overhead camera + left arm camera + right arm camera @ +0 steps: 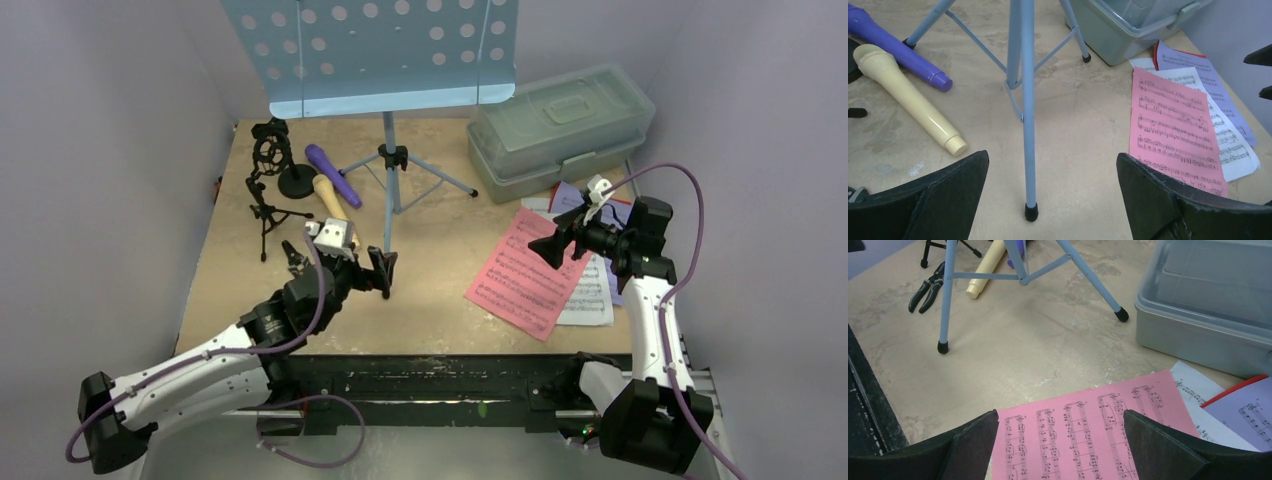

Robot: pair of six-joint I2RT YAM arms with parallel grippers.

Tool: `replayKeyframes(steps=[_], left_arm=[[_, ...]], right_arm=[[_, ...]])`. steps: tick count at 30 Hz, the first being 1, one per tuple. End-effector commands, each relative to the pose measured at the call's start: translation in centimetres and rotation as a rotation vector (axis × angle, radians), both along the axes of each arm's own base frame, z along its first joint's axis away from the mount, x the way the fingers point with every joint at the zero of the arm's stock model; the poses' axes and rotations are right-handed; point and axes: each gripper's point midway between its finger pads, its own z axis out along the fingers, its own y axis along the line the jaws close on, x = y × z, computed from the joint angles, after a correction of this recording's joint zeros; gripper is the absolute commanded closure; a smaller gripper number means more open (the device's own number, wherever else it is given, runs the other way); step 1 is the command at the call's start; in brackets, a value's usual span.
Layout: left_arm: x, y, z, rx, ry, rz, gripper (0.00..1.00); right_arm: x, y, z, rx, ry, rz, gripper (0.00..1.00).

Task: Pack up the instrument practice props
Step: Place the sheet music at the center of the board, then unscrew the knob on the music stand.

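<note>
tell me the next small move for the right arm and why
Probably lower the right gripper toward the pink page: its jaws are wide open and empty over that sheet, which lies on top of the other pages. The box looks shut, so stowing must wait.

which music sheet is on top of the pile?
The pink sheet. All of it shows and its edge covers the white page. The lavender page lies beyond and does not overlap it.

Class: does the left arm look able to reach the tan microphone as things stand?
Probably yes: the tan microphone lies close, but the rack leg stands right before the open left gripper.
</note>
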Motion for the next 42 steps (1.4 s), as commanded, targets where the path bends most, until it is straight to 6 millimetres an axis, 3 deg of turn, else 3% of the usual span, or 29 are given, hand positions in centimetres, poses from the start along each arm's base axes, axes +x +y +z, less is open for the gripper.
replayKeyframes(steps=[1, 11, 15, 21, 28, 31, 35, 39, 42], left_arm=[[2.6, -1.1, 2.6, -0.11, -0.042, -0.046, 0.0], [8.3, -1.5, 2.4, -0.229, 0.05, -0.102, 0.03], [10.4, -2.4, 0.9, -0.257, 0.15, -0.16, 0.06], [12.5, -2.1, -1.6, -0.223, 0.23, -0.145, 0.07], [12.8, -2.3, -3.1, -0.215, 0.258, -0.153, 0.12], [12.9, -2.6, -3.7, -0.23, 0.276, -0.157, 0.23], [13.1, -3.4, -4.6, -0.244, 0.307, -0.185, 0.41], [13.2, -4.3, -5.2, -0.258, 0.338, -0.223, 0.75], [12.8, -5.0, -5.2, -0.29, 0.342, -0.259, 0.91]], right_arm=[[-0.5, 0.8, 0.9, 0.029, -0.022, 0.052, 0.01], [-1.0, 1.2, 1.3, 0.048, -0.023, 0.08, 0.01], [-1.3, 1.6, 1.5, 0.069, -0.02, 0.105, 0.01], [-2.4, 2.8, 2.0, 0.138, -0.016, 0.186, 0.01], [-3.5, 4.4, 2.4, 0.272, 0.039, 0.321, 0.01], [-2.7, 5.1, 1.7, 0.25, 0.084, 0.317, 0.01], [-1.3, 7.4, 1.1, 0.178, 0.131, 0.328, 0.01], [0.7, 10.2, 3.5, 0.186, 0.113, 0.337, 0.01], [2.5, 12.1, 6.3, 0.24, 0.091, 0.327, 0.03]])
